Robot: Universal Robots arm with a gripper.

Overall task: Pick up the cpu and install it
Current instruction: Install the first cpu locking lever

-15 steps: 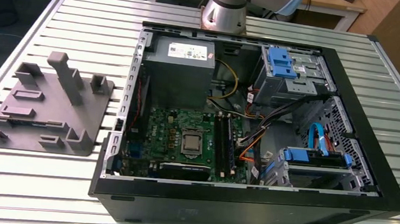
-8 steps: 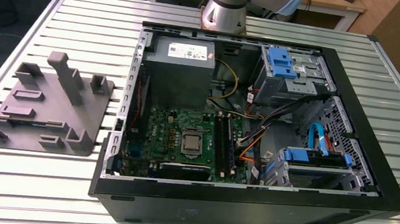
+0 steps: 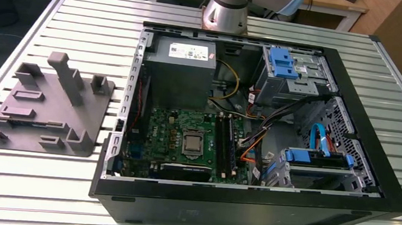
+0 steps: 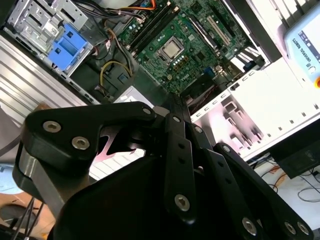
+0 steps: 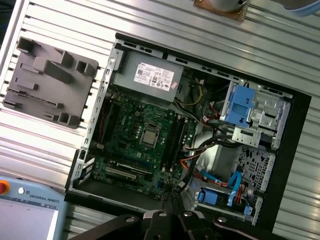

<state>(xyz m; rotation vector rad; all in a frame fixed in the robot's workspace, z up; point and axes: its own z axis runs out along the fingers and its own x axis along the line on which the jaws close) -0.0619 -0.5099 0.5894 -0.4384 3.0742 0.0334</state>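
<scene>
the gripper [image 4: 172,107] fills the near part of the second wrist view as black linkages and bolts, with the finger tips drawn together at a point and nothing between them, so the jaws look clenched on nothing; its linkage also edges into the first wrist view [image 5: 172,200]. it hangs well above the open case [image 3: 367,206], which lies on its side on the slatted table [image 3: 86,10]. down inside the case sits the green board [image 5: 125,130], and the cpu [image 5: 149,137] lies flat in its socket near the board's middle, silvery top up; it shows in the second wrist view [image 4: 171,49] and the exterior view [image 3: 192,142] too. two black memory sticks [image 3: 224,142] stand just beside the socket, toward the exterior view's right. past them run the orange and yellow cables [image 3: 250,144] and the blue drive brackets [image 3: 280,59]. the grey power supply [image 3: 181,70] sits at the board's far end in the exterior view. outside the case, on the exterior view's left, the grey fixture [image 3: 48,110] rests on the table, well apart from the cpu. a pendant [image 5: 27,212] with a red button shows at the edge of the first wrist view. the arm's base [image 3: 227,8] stands beyond the case.
</scene>
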